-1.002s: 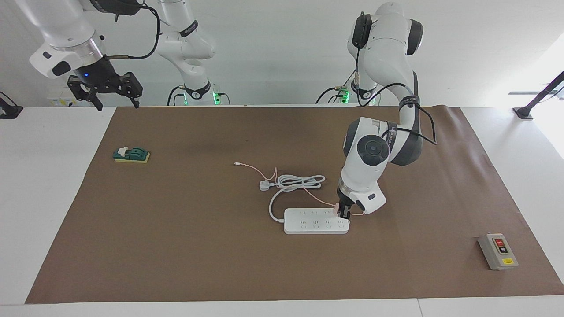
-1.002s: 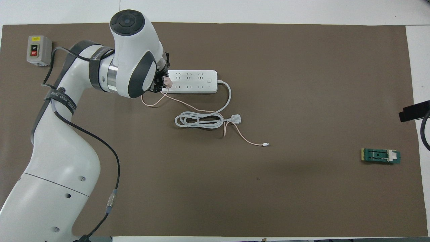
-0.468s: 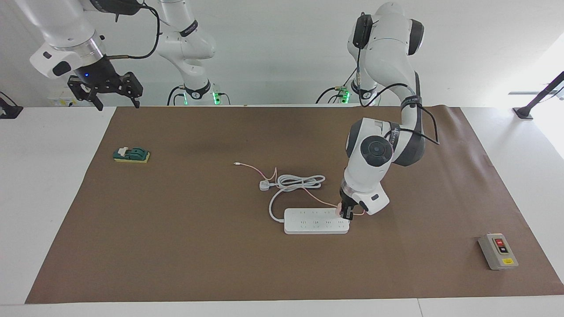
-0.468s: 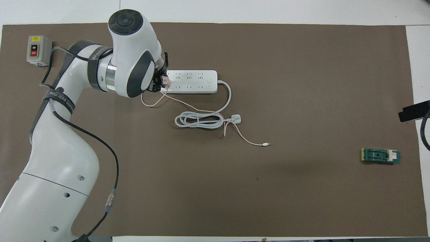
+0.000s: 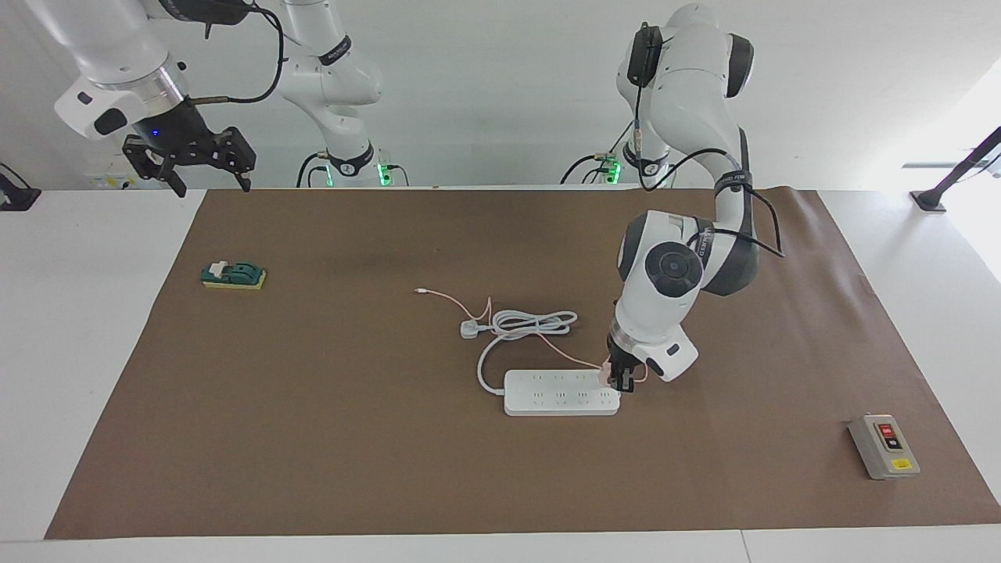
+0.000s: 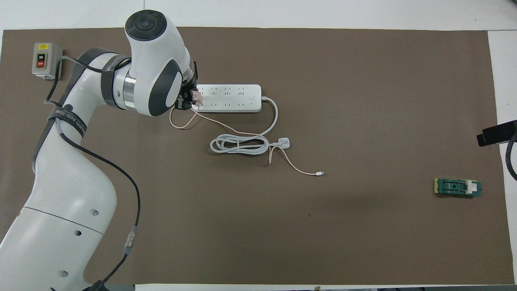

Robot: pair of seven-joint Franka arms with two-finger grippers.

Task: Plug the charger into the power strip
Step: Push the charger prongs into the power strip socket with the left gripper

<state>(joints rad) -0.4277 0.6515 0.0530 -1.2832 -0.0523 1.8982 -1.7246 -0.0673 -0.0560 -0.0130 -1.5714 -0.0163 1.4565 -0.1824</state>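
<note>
So the left gripper (image 5: pixel 620 381) is pinched tight on the charger (image 5: pixel 606 377), holding the little pink cube right at the power strip (image 5: pixel 560 392), at the end toward the left arm's edge of the bench. The strip sits mid-bench on the brown mat (image 5: pixel 328 438). The right gripper (image 5: pixel 191 168) waits up high over the bench's right edge, fingers spread wide, holding nothing.

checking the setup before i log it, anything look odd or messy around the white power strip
Only the thin pink charger cable: it lies draped across the coiled thick white cord by the long white power strip. The left gripper holds the pale-pink charger cube at the strip's end.
</note>
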